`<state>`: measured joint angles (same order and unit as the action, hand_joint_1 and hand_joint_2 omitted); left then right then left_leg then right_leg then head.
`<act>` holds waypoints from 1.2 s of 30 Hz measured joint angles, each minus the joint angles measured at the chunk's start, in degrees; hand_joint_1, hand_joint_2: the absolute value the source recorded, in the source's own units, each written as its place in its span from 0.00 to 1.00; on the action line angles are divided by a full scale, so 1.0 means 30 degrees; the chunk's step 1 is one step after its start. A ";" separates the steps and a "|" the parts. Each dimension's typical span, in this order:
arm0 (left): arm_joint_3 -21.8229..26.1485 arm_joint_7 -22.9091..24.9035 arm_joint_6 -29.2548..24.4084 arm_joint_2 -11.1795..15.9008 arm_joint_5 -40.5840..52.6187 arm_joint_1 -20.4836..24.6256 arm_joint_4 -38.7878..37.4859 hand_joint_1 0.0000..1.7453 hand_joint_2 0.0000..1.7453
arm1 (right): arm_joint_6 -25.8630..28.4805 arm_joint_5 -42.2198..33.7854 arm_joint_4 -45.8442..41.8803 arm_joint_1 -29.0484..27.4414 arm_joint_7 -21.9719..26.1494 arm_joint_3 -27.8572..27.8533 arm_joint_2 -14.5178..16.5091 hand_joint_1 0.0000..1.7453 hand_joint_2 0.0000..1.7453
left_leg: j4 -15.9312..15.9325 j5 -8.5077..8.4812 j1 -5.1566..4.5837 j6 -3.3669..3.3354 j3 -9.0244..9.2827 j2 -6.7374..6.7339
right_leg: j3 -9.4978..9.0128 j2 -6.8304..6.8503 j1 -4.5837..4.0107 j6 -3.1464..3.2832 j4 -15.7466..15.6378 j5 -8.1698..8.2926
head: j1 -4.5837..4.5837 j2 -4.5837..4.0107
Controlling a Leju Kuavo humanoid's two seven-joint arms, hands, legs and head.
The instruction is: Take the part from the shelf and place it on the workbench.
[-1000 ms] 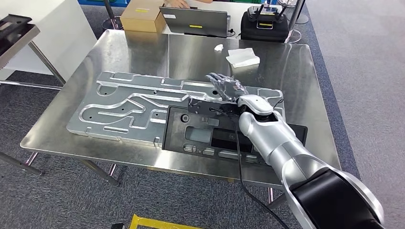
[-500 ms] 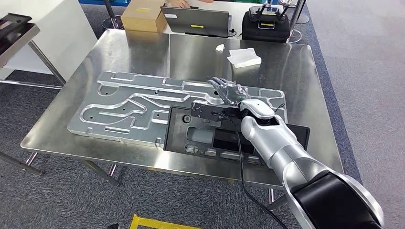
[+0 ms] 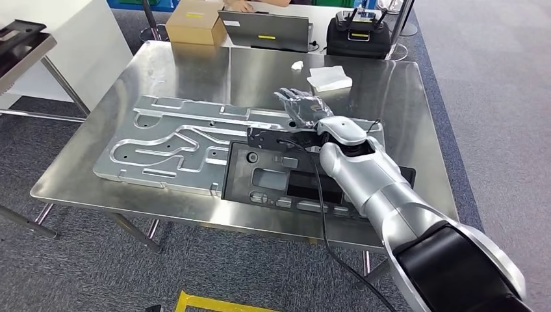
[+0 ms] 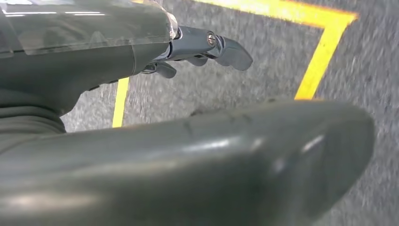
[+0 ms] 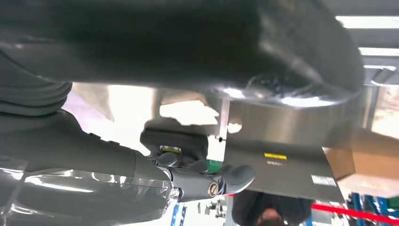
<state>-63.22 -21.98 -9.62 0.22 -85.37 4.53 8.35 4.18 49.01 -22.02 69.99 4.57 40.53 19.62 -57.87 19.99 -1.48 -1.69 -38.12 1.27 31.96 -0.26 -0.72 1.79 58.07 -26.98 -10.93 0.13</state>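
Since a second ago my right hand has drifted a little up and toward the far side of the bench, and the whole head view has shifted slightly with it.

At the far left, a grey rack stands off the bench's left edge, with carpet floor between them. The silver plate lies flat on the left and middle of the bench, its near edge close to the bench's front edge, and bare steel runs along its far side. The black part lies flat on the bench, its left portion overlapping the silver plate's right end, its near edge just inside the bench's front edge.

My right hand hovers above the far edge of the black part, fingers spread apart and holding nothing; I cannot tell whether the palm touches anything below. Beyond it are a white cloth and a small white scrap, with bare steel around them. Past the far edge sit a cardboard box, a laptop and a black case.

My left hand hangs over carpet marked with yellow tape, fingers loosely extended, holding nothing.
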 joint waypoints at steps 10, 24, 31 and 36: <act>0.0018 -0.0138 0.0073 0.0007 0.0035 0.0015 -0.0015 0.00 0.00 | 0.0712 -0.0621 0.0272 0.0036 -0.0001 0.0887 0.0046 0.00 0.00 | -0.2307 0.2385 0.1119 0.1657 0.1126 -0.0336 | 0.1532 0.0247 0.0641 -0.0290 0.0002 0.1300 | -0.0011 0.0000; 0.0004 0.0000 0.0226 -0.0110 0.0049 0.0012 -0.0016 0.00 0.00 | 0.0893 -0.0621 0.0884 -0.0302 0.0233 0.0930 -0.0360 0.00 0.00 | -0.0145 0.1131 0.0551 0.0056 0.0807 -0.0321 | 0.2608 0.0152 0.0480 -0.0812 0.4717 -0.1190 | -0.0005 0.0000; -0.0006 0.0013 0.0279 -0.0241 0.0049 0.0010 -0.0009 0.00 0.00 | 0.0900 -0.0621 0.0929 -0.0342 0.0354 0.0943 -0.0373 0.00 0.00 | -0.0061 0.0430 0.0443 0.0592 0.0308 -0.0303 | -0.0189 0.0201 0.0132 -0.0124 -0.0146 -0.0079 | -0.0011 0.0000; -0.0022 -0.0013 0.0333 -0.0221 0.0049 -0.0026 -0.0009 0.00 0.00 | 0.0894 -0.0621 0.0993 -0.0488 0.0410 0.1011 -0.0335 0.00 0.00 | -0.4320 0.3781 0.0691 0.1110 -0.0969 -0.0312 | 0.0632 0.0337 0.0335 0.0075 -0.0429 0.0919 | -0.0018 -0.0002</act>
<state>-63.29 -22.02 -8.62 -0.44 -85.22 4.46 8.33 6.86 47.15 -19.04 68.52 5.80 43.56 18.61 -70.83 31.33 0.59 1.64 -41.03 0.33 33.85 0.75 0.29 2.02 56.78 -24.22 -10.98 0.13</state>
